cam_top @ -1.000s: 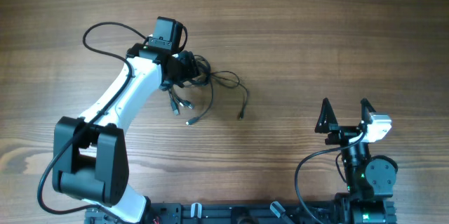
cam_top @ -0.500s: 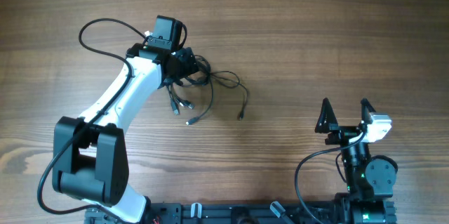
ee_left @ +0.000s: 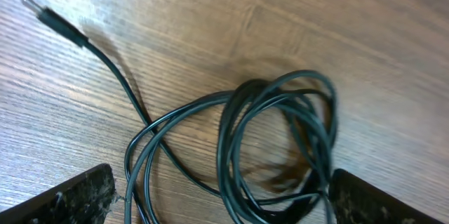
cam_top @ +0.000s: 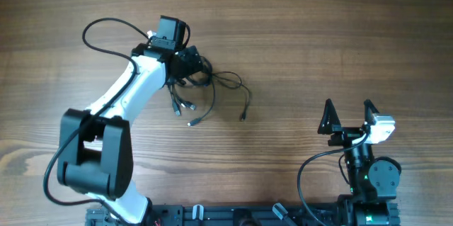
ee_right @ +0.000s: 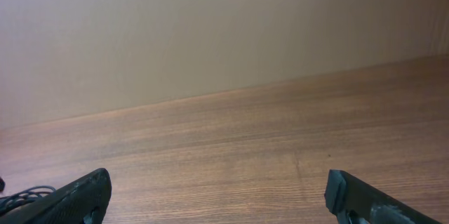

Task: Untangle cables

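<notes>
A tangle of thin black cables [cam_top: 209, 84] lies left of the table's middle, with several plug ends trailing toward the front. My left gripper [cam_top: 190, 65] sits over the tangle's left part, its fingers open and straddling the coiled loops [ee_left: 273, 147] in the left wrist view. One plug end [ee_left: 49, 17] lies stretched out at the upper left of that view. My right gripper [cam_top: 348, 118] is open and empty at the front right, far from the cables. A bit of the tangle [ee_right: 21, 197] shows at the far left of the right wrist view.
The wooden table [cam_top: 340, 35] spreads to the right and far side of the tangle. The left arm's own thicker black cable [cam_top: 106, 31] loops at the back left. The arm bases stand along the front edge.
The left arm has shifted slightly and its own cable loop has swung a little. The tangle and the right arm have not visibly moved.
</notes>
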Motion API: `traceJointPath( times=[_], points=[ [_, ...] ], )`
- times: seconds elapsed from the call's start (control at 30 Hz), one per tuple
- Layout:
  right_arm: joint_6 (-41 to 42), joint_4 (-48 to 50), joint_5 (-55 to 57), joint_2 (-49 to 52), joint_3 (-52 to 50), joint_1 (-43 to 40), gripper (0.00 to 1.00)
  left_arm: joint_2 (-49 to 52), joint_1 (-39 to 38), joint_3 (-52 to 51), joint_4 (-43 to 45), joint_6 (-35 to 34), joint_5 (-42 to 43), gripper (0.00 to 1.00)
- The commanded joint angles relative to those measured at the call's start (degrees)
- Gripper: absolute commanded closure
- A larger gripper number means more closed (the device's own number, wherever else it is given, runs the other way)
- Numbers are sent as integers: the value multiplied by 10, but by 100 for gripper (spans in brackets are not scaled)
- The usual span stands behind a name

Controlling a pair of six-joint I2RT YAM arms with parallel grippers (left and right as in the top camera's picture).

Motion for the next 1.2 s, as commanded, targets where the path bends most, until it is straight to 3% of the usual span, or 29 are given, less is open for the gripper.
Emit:
traceJointPath(
  times=[0.0, 0.4, 0.53, 1.17],
  points=[
    [5, 2, -1, -2, -1, 3, 0, 13, -1, -2, -5, 1, -10, 0],
    [5, 2, -1, -2, -1, 3, 0, 13, -1, -2, -3, 3, -10, 0],
    [5, 2, -1, -2, -1, 3, 0, 13, 0, -1, 2, 58, -10, 0],
    [5, 2, -1, -2, -1, 3, 0, 13, 0, -2, -3, 61, -10, 0]
  ],
)
